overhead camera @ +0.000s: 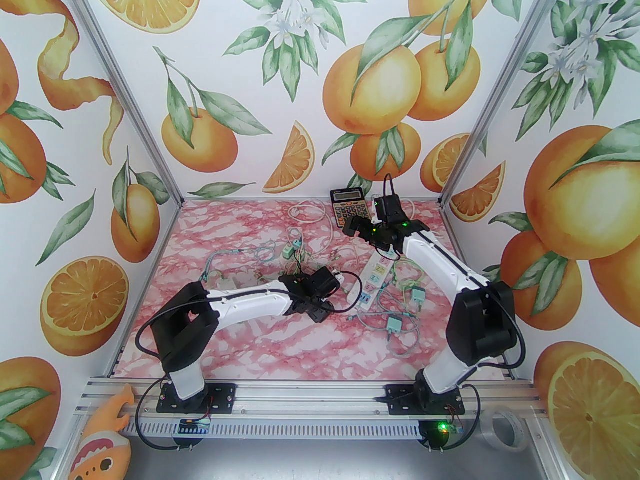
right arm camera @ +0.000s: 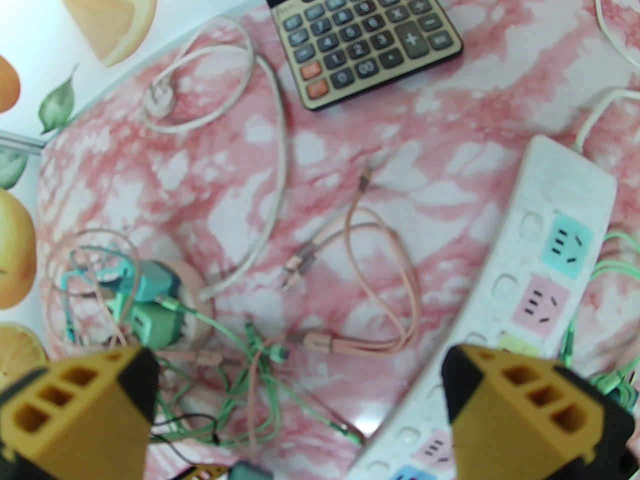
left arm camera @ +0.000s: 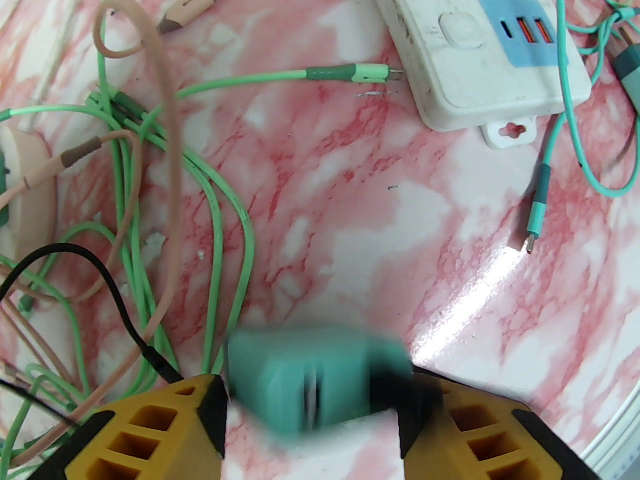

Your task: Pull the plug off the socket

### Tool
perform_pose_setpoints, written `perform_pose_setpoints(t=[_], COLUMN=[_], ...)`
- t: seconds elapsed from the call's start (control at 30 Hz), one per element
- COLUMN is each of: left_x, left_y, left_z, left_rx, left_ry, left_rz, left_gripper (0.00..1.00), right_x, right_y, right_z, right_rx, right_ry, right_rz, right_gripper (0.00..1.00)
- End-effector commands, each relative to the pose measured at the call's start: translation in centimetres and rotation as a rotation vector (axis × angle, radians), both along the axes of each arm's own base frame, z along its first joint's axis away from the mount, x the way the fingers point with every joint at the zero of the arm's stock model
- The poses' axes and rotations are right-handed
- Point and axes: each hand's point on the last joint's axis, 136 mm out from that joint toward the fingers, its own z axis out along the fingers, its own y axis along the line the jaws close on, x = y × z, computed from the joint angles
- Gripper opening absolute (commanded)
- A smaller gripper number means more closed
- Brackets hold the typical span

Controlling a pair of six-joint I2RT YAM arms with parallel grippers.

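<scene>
1 blurred plug [left arm camera: 300,368] was noted between left gripper [left arm camera: 312,403] fingers, hold undeterminable; right gripper [right arm camera: 297,368] was found spread wide, empty.

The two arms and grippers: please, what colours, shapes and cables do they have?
Left arm and right arm have white links with black joints and black base plates. A black cable loops along each. The left gripper and right gripper have yellow-and-black, hollow-celled fingers.

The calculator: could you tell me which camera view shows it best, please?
The right wrist view: the calculator lies close, keys and display distinct. The top external view shows it small, far back on the table.
</scene>
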Motion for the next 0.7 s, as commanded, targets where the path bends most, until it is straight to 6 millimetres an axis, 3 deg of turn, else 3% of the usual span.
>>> perform_pose_setpoints(t=[0.0, 0.2, 0.4, 0.47, 0.63, 0.67], left_x=[0.5, 2.4, 6.8, 8.2, 10.1, 11.5], left_y=[0.1, 1.5, 5.7, 7.7, 11.2, 14.9], left_z=[3.0, 8.9, 16.1, 17.3, 17.9, 17.9], left_rx=[-0.02, -0.124, -0.3, -0.34, -0.347, -0.351], left_ry=[-0.047, -0.109, -0.203, -0.209, -0.223, -0.238], left_rz=[-0.001, 0.074, 0.252, 0.325, 0.455, 0.584], left_gripper=[0.75, 0.79, 0.92, 0.94, 1.0, 1.0], right_x=[0.0, 0.4, 0.7, 0.7, 0.4, 0.1], right_y=[0.3, 1.7, 5.2, 6.7, 10.3, 13.1], right_z=[0.5, 0.6, 0.8, 0.7, 0.0, -0.9], right_rx=[0.009, 0.003, -0.005, -0.013, -0.026, -0.029], right_ry=[-0.015, -0.024, -0.029, -0.026, -0.002, 0.04], right_rz=[0.002, 0.038, 0.133, 0.174, 0.265, 0.325], right_gripper=[1.0, 1.0, 1.0, 1.0, 1.0, 1.0])
